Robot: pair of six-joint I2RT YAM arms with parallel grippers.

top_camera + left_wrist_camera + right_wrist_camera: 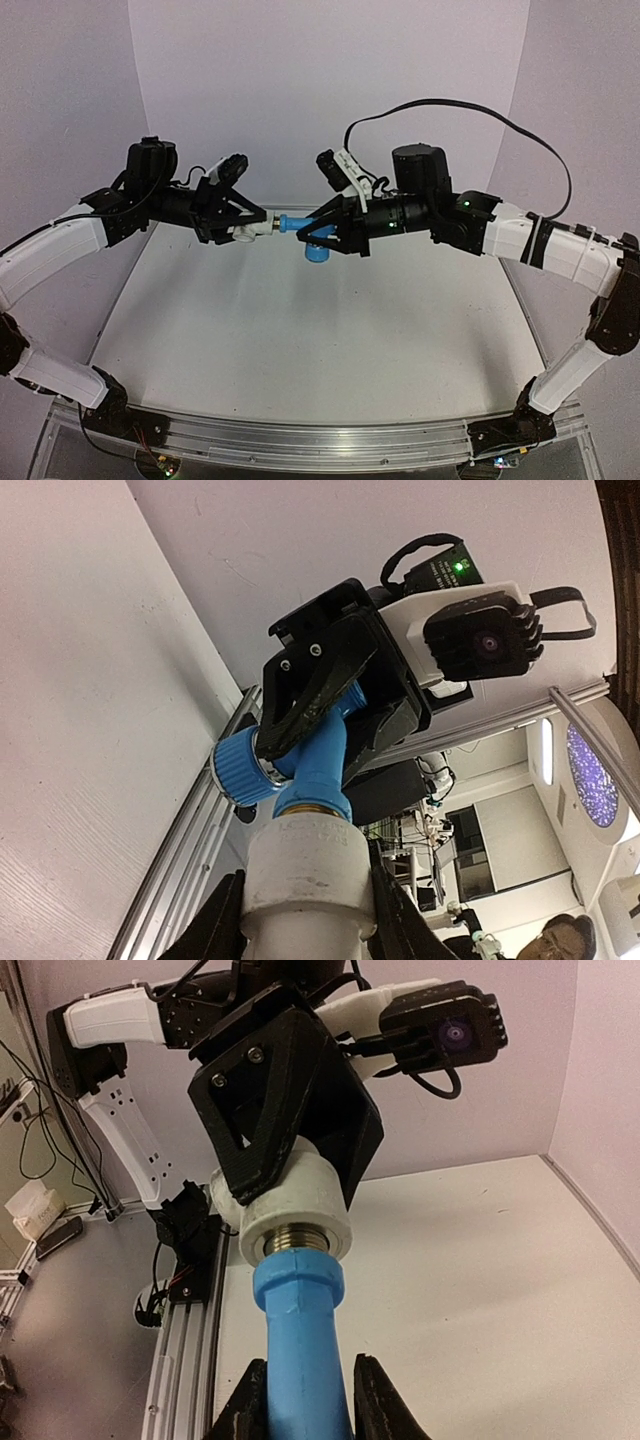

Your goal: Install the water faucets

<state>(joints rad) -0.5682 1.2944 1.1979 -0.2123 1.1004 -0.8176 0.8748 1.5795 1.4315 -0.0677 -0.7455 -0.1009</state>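
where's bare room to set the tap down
Crowded only up high, where left hand holds the white fitting and right hand the blue tap. Bare table runs from below them to the near rail, side to side.

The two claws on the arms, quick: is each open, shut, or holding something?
Left gripper: shut on the short white cylindrical plastic pipe fitting.
Right gripper: shut on the small bright-blue plastic tap.

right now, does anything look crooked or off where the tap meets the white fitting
Nothing stands out. The blue tap sits straight in the white fitting, a ring of metal thread showing at the joint.
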